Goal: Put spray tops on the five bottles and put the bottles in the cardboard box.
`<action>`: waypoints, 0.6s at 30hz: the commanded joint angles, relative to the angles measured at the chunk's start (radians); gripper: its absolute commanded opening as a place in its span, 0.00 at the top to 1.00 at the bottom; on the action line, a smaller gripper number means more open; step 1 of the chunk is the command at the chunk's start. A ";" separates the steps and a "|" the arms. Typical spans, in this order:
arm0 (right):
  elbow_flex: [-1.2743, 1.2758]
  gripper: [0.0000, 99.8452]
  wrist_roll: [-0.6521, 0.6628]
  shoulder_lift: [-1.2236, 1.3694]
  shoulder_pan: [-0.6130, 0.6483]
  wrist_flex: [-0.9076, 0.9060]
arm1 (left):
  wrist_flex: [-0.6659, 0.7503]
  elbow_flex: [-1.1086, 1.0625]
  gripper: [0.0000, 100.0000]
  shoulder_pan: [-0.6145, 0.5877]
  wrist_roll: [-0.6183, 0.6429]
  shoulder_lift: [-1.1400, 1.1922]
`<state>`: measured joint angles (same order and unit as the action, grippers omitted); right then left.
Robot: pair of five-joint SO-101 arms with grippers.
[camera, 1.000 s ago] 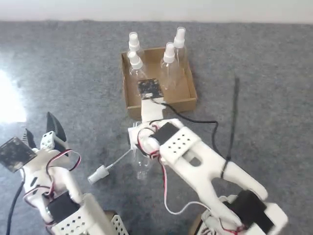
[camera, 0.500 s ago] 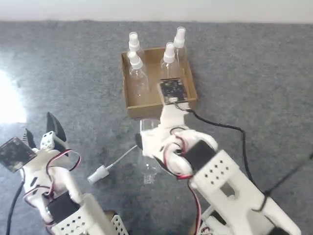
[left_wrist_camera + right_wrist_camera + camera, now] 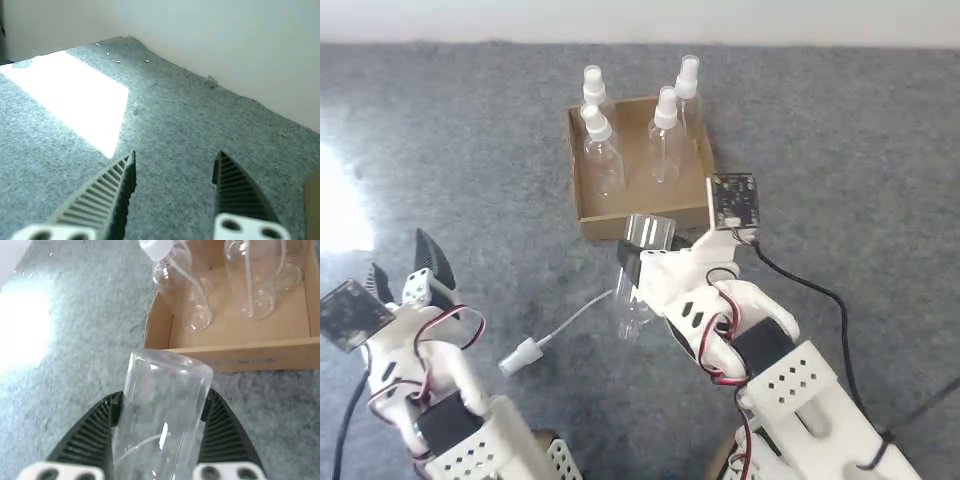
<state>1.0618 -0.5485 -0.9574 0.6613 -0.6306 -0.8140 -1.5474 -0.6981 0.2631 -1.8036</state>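
My right gripper (image 3: 644, 264) is shut on a clear bottle (image 3: 636, 285) that has no spray top, holding it tilted just in front of the cardboard box (image 3: 645, 221). In the right wrist view the bottle (image 3: 163, 400) sits between both fingers (image 3: 90, 435), its flat base toward the box's front wall (image 3: 240, 358). A loose spray top (image 3: 520, 354) with its long tube lies on the carpet to the left. Several capped bottles (image 3: 601, 152) stand in the box. My left gripper (image 3: 406, 262) is open over bare carpet at the near left, fingers (image 3: 115, 187) apart with nothing between them.
Grey carpet covers the table. A bright patch of light (image 3: 75, 95) lies at the far left. A black cable (image 3: 800, 285) trails from the right arm's wrist camera. A pale wall (image 3: 640, 20) runs along the back edge.
The right arm has swung to the right and carried the bottle up and toward the box's front wall. The left arm and the spray top have stayed put.
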 commanded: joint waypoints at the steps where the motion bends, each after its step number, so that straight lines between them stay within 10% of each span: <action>1: 0.044 0.93 -0.011 -0.120 -0.041 0.107 | 0.032 0.005 0.76 -0.003 0.011 -0.023; 18: 0.361 0.93 -0.008 -0.282 -0.102 0.447 | 0.032 0.005 0.76 -0.002 0.011 -0.023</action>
<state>1.4193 -0.5485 -1.1983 0.6076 -0.2424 -0.8140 -1.5505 -0.6981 0.2631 -1.8036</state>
